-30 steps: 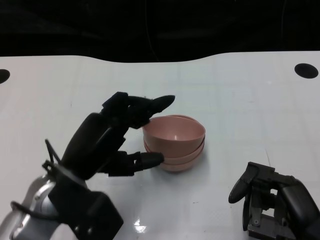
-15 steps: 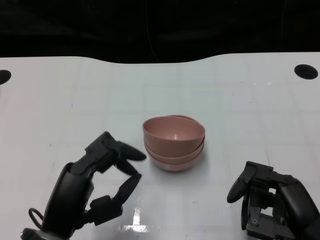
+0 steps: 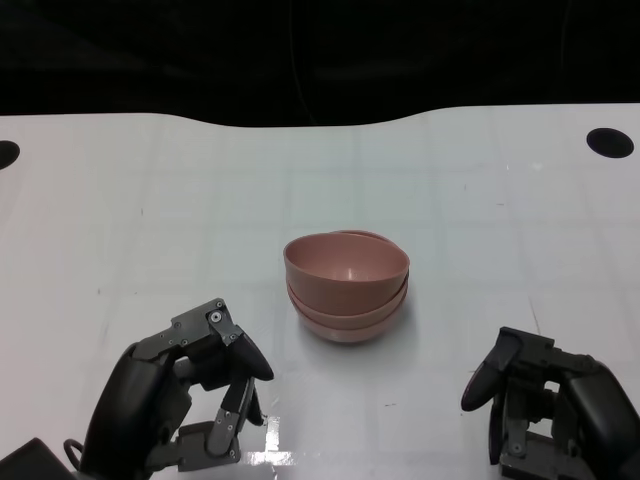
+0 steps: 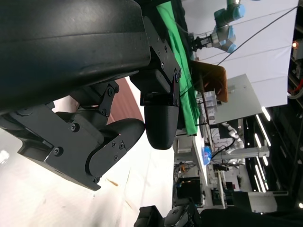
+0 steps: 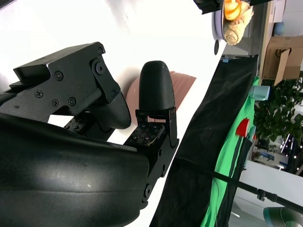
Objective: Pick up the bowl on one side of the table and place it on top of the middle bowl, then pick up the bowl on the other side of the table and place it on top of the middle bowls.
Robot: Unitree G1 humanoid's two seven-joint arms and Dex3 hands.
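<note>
Three pink bowls (image 3: 347, 275) sit nested in one stack at the middle of the white table (image 3: 480, 200). My left hand (image 3: 185, 395) is low at the near left, apart from the stack, its fingers curled in with nothing in them. My right hand (image 3: 545, 410) is at the near right, also curled and empty. In the right wrist view the pink stack (image 5: 182, 82) shows beyond my right hand (image 5: 118, 109). The left wrist view shows my left hand (image 4: 118, 137) with a strip of pink bowl (image 4: 130, 97) behind it.
A round black hole (image 3: 612, 141) marks the table's far right corner, and another (image 3: 5, 152) the far left edge. The table's far edge meets a dark background.
My left hand has drawn back from the bowl stack toward the near left edge, sunk lower, and its fingers have curled in. The right hand has barely moved. The stack stays put.
</note>
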